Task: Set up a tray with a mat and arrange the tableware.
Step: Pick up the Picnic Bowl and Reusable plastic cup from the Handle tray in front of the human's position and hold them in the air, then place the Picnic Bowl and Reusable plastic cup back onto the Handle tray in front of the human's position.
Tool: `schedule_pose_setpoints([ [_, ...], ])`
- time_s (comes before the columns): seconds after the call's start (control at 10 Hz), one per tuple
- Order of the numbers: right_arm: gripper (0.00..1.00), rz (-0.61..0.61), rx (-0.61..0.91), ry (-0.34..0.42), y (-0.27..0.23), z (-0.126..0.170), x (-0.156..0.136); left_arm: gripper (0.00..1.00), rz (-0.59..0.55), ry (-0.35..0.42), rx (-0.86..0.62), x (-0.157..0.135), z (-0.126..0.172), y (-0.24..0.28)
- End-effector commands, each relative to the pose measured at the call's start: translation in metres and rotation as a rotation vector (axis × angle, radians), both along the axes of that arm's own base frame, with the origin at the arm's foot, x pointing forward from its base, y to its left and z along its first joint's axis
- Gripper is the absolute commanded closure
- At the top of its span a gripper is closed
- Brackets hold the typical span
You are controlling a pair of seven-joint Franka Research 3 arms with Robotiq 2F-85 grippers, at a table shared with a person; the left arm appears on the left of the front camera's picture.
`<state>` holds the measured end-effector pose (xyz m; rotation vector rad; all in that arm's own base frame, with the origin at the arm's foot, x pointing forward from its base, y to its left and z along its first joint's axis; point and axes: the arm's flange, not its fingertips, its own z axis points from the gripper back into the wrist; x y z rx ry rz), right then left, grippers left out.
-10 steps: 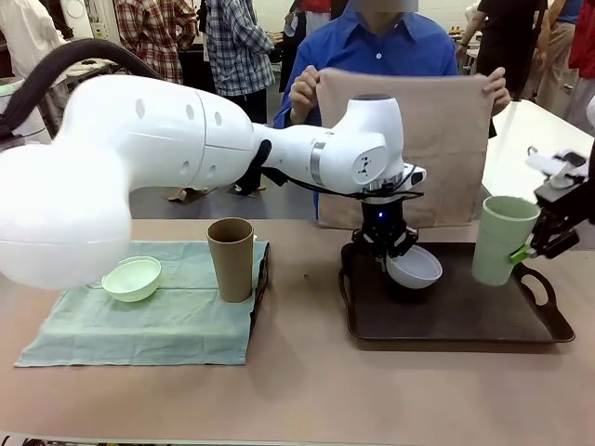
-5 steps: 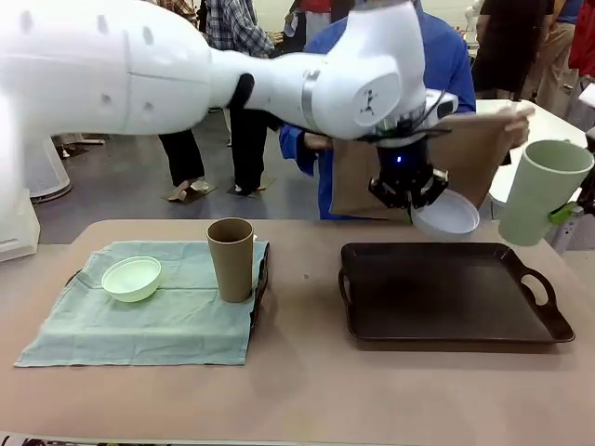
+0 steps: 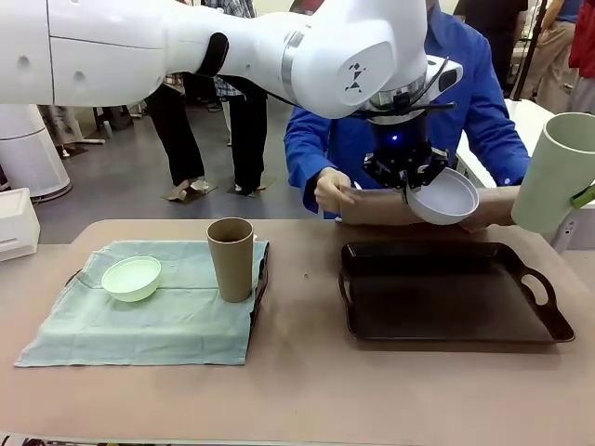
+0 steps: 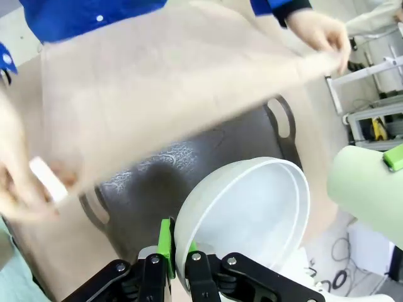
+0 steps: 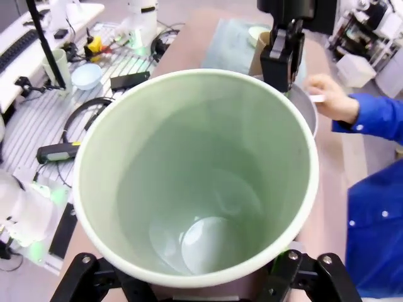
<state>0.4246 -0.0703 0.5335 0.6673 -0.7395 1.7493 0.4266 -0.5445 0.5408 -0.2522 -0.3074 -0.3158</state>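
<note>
Green-padded fingers (image 4: 165, 246) of the left gripper (image 3: 406, 177) are pinched tight on the rim of the white bowl (image 3: 444, 196), which hangs tilted in the air above the far edge of the dark tray (image 3: 548, 316); the left wrist view shows one pad outside the rim and the other finger inside the bowl (image 4: 245, 217). At the right side of the front view the pale green cup (image 3: 556, 173) is held up off the table, leaning, well above the tray's right handle, with a green pad against its lower side. The right wrist view looks straight down into that cup (image 5: 198, 170), and the right gripper (image 5: 201, 280) has its black fingers spread wide around the cup's base, clamped on it. Behind the tray a person in a blue shirt (image 3: 465, 102) leans over the table, holding a tan mat (image 3: 381, 206) low along the far edge of the tray, one hand (image 3: 333, 190) at its left end; from the left wrist the mat (image 4: 170, 94) stretches blurred across the tray between both hands. On the table's left side a pale green cloth (image 3: 139, 321) lies spread, with the mint green bowl (image 3: 131, 278) resting on it and the brown cup (image 3: 231, 259) standing upright at its right edge, well apart from the tray.
</note>
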Motion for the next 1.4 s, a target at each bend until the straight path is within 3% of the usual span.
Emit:
schedule_pose_setpoints([
  [0.0, 1.0, 0.001, 0.008, 0.007, 0.0011, -0.0059, 0.0061, 1.0, -0.018, 0.003, -0.004, -0.0009, 0.0029, -0.0052],
  [1.3, 1.0, 0.001, 0.008, 0.007, 0.0011, -0.0059, 0.0061, 1.0, -0.018, 0.003, -0.004, -0.0009, 0.0029, -0.0052],
])
